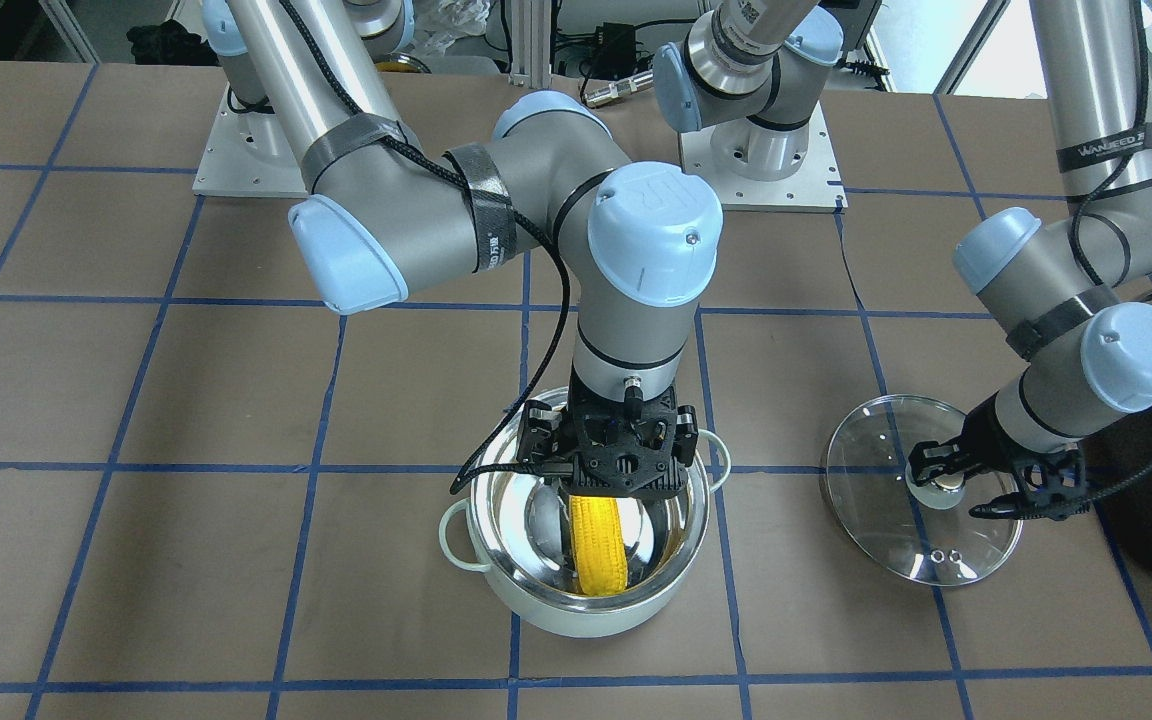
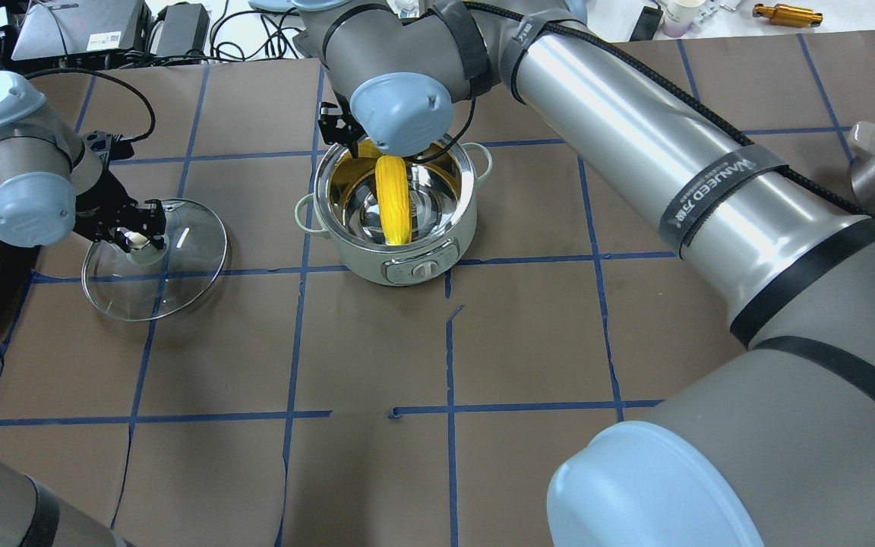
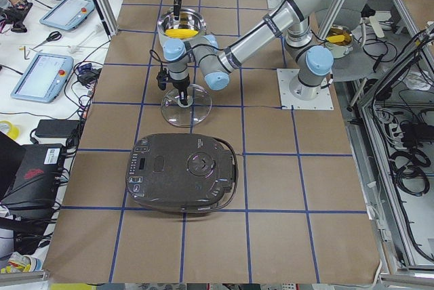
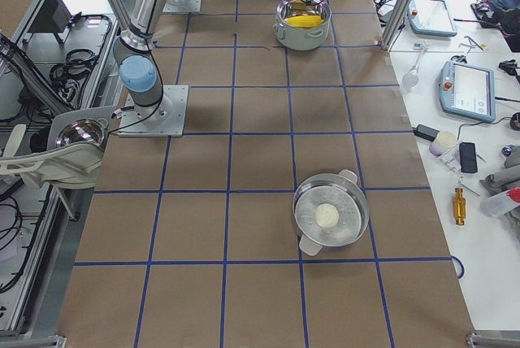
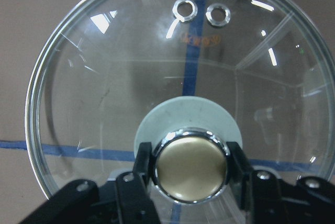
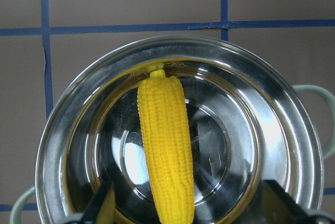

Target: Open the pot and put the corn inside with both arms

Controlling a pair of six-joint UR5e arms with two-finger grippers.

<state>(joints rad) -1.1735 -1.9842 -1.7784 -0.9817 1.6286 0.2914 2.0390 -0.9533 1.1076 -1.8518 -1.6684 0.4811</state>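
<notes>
The mint-green pot (image 1: 576, 612) stands open at mid-table, also in the overhead view (image 2: 377, 262). The yellow corn (image 1: 598, 550) leans inside it against the steel wall (image 6: 272, 103), and shows in the right wrist view (image 6: 165, 150). My right gripper (image 1: 624, 485) hangs just over the pot's rim, open, its fingers (image 6: 104, 203) wide apart on either side of the corn's near end. The glass lid (image 1: 886, 520) lies flat on the table beside the pot. My left gripper (image 1: 946, 487) is shut on the lid's knob (image 5: 188, 169), fingers (image 5: 141, 161) pressed on both sides.
A large black appliance (image 3: 183, 171) sits on the table beyond the lid, close to my left arm (image 1: 1136, 360). A second steel pot (image 4: 331, 218) with a white lump stands far out on my right side. Arm base plates (image 1: 766, 170) sit at the table's back.
</notes>
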